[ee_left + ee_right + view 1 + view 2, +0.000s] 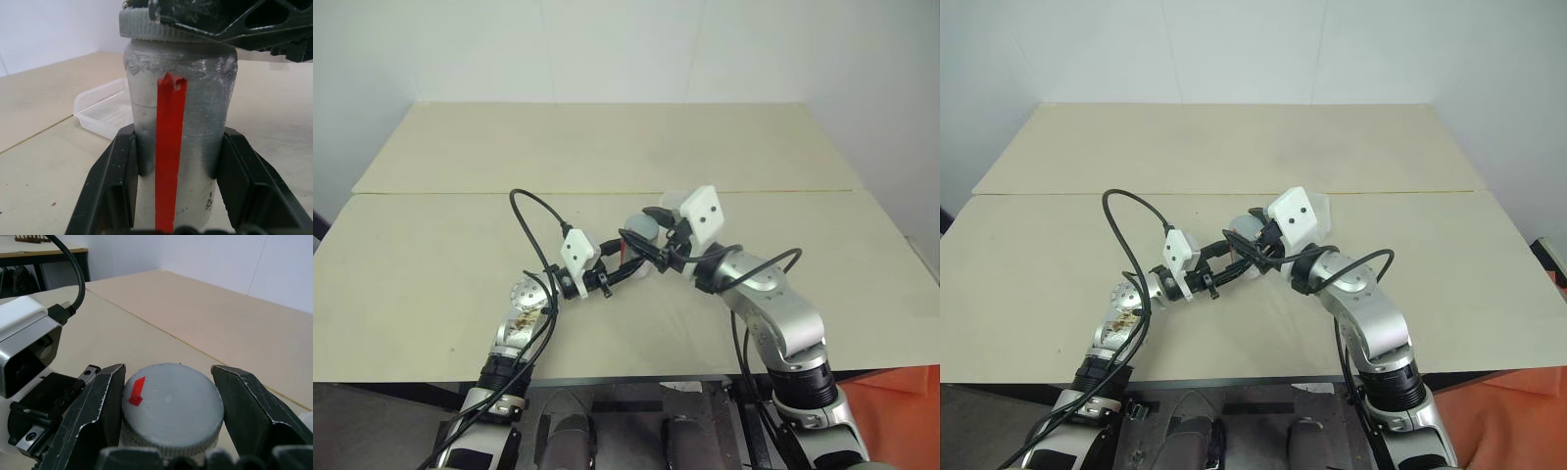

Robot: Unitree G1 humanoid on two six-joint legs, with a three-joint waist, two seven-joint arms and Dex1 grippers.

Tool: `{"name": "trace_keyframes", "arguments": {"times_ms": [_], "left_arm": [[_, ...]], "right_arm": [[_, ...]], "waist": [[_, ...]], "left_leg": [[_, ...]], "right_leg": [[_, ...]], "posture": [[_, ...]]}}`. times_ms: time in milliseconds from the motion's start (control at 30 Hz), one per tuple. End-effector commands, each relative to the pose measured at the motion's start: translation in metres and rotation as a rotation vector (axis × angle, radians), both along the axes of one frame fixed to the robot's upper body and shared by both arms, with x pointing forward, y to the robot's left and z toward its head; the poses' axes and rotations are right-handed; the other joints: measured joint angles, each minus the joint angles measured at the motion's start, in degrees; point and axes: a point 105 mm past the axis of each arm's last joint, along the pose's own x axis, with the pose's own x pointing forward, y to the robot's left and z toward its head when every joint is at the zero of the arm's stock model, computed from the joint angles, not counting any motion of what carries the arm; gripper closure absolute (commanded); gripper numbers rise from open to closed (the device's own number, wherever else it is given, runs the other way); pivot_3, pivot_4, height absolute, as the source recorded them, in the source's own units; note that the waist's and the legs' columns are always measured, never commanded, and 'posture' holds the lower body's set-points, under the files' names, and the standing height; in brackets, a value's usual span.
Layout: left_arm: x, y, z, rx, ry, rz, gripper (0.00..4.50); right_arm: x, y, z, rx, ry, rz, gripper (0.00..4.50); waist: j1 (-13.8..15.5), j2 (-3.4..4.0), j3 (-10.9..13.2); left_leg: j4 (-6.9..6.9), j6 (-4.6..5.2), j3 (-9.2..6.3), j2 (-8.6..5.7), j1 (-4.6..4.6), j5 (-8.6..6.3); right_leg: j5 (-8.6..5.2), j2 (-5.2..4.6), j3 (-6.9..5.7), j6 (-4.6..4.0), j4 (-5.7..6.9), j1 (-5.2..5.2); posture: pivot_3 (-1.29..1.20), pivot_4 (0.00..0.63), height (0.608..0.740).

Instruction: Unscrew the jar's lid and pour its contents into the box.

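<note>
From the head views, two arms meet over the middle of a pale tabletop [460,255]. There is one jar [641,235], held up between the two arms, above the tabletop. The left gripper [625,266] comes in from the left and holds the jar low on its body. The right gripper [656,235] comes in from the right and sits up at the jar's top. One clear box [1324,211] lies on the tabletop just behind the right arm, partly hidden by the white block on that wrist.

In the left wrist view, the one jar [178,122] stands upright between the two black fingers [112,186] of the left gripper. Its jaws are clamped on the jar, one on each side. One red stripe runs up the jar's silver-grey side. One grey lid [161,29] with a ribbed edge sits on top of the jar. A black finger of the right gripper presses on the lid. The one clear box [105,107] lies flat on the tabletop behind the jar, near it but not touching.

In the right wrist view, the one round grey lid [171,404] sits between the two black fingers [100,406] of the right gripper [171,411]. Its jaws are closed on the lid's sides. One small red patch is on the lid's top, near the edge. The left gripper is just below the lid.
</note>
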Motion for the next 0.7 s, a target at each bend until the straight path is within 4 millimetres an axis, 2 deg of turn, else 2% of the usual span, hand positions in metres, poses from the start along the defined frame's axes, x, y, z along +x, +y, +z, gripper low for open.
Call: {"name": "trace_keyframes", "arguments": {"times_ms": [33,233,433,567,700], "left_arm": [[-0.005,-0.002,0.014,-0.025,-0.048,-0.035,2.58],[-0.022,-0.002,0.017,-0.037,-0.023,-0.154,2.58],[-0.057,0.003,0.029,-0.015,0.016,-0.383,2.58],[-0.072,0.003,0.033,0.034,0.017,-0.487,2.58],[-0.077,0.001,0.033,0.078,0.014,-0.541,2.58]], "right_arm": [[-0.004,-0.002,0.009,-0.007,-0.052,0.012,1.74],[-0.018,-0.008,0.016,-0.025,-0.057,0.172,1.74],[-0.043,-0.017,0.021,-0.099,-0.041,0.496,1.74],[-0.053,-0.022,0.018,-0.207,-0.051,0.691,1.74],[-0.054,-0.024,0.019,-0.228,-0.031,0.84,1.74]], "waist": [[0.0,0.0,0.0],[0.0,0.0,0.0],[-0.1,0.01,0.0],[-0.1,0.01,0.0],[-0.1,0.01,0.0]], "left_leg": [[0.0,0.0,0.0,0.0,0.0,0.0],[-0.02,0.0,0.0,0.0,0.0,0.0],[-0.02,0.01,-0.04,0.05,-0.02,0.0],[-0.02,0.01,-0.09,0.05,0.06,0.0],[-0.02,0.01,-0.05,0.04,0.08,0.0]], "right_leg": [[0.0,0.0,0.0,0.0,0.0,0.0],[0.0,0.0,0.0,0.0,-0.03,0.0],[0.0,0.01,0.0,0.0,-0.03,0.0],[0.0,0.02,0.0,0.0,-0.04,0.07],[0.0,0.02,0.0,-0.01,-0.05,0.09]], "posture": [[0.0,0.15,0.74],[0.0,0.15,0.74],[0.0,0.15,0.74],[0.0,0.15,0.74],[0.0,0.15,0.74]]}}
